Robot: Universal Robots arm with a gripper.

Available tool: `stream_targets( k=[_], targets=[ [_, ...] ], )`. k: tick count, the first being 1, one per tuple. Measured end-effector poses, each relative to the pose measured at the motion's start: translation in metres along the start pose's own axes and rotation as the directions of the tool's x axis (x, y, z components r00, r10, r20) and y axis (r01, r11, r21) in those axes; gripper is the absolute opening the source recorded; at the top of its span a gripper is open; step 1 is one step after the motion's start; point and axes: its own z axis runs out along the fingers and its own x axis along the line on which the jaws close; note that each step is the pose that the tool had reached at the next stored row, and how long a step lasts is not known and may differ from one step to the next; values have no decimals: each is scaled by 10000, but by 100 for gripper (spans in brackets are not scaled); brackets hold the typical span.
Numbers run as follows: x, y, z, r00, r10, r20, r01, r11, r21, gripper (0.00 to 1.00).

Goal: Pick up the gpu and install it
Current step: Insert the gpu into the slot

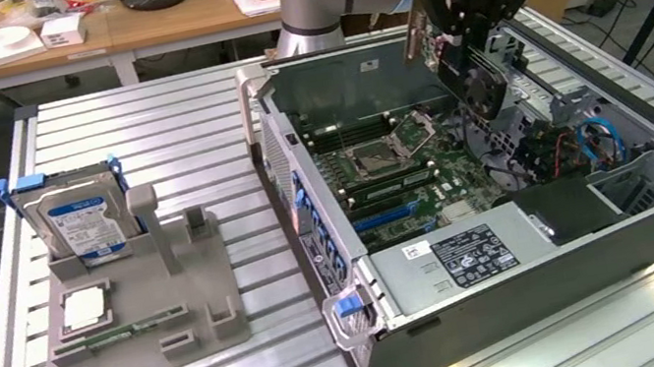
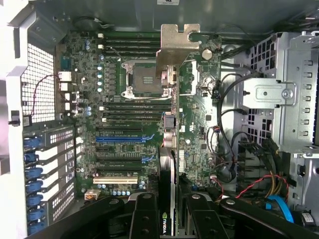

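The gpu [image 1: 478, 83] is a dark card with a silver bracket [image 2: 177, 44] at one end. It hangs edge-down above the open computer case [image 1: 270, 123], over the motherboard [image 1: 384, 169]. My gripper [image 1: 470, 50] is shut on the gpu, with a black finger [image 2: 144, 216] on each side of the card. In the wrist view the card runs edge-on from the bracket to the fingers, over the board's middle. The blue expansion slot [image 2: 119, 139] and the other slots lie apart from the card, toward the case's rear wall.
A grey holder [image 1: 186, 297] stands on the slatted table at the exterior view's left, carrying a silver hard drive [image 1: 78, 220], a small square chip [image 1: 83, 307] and a memory stick [image 1: 125, 330]. Inside the case, a drive cage [image 2: 279, 99] and cables [image 2: 259, 191] crowd one side.
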Motion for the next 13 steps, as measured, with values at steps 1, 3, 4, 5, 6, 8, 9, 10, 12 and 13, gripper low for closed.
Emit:
stream_targets(
  k=[1, 3, 4, 5, 6, 8, 9, 10, 12, 13],
  targets=[
    [0, 0, 0, 10000, -14, 0, 14, 10000, 0, 26],
    [0, 0, 0, 10000, -35, 0, 35, 10000, -1, 26],
    [0, 0, 0, 10000, -42, 0, 42, 10000, -1, 26],
    [0, 0, 0, 10000, -42, 0, 42, 10000, -1, 26],
    [0, 0, 0, 10000, -43, 0, 43, 10000, -1, 26],
    [0, 0, 0, 10000, -48, 0, 48, 10000, -1, 26],
    [0, 0, 0, 10000, -53, 0, 53, 10000, -1, 26],
    [0, 0, 0, 10000, -59, 0, 59, 10000, -1, 26],
    [0, 0, 0, 10000, -76, 0, 76, 10000, -1, 26],
    [0, 0, 0, 10000, -90, 0, 90, 10000, -1, 26]
  ],
)
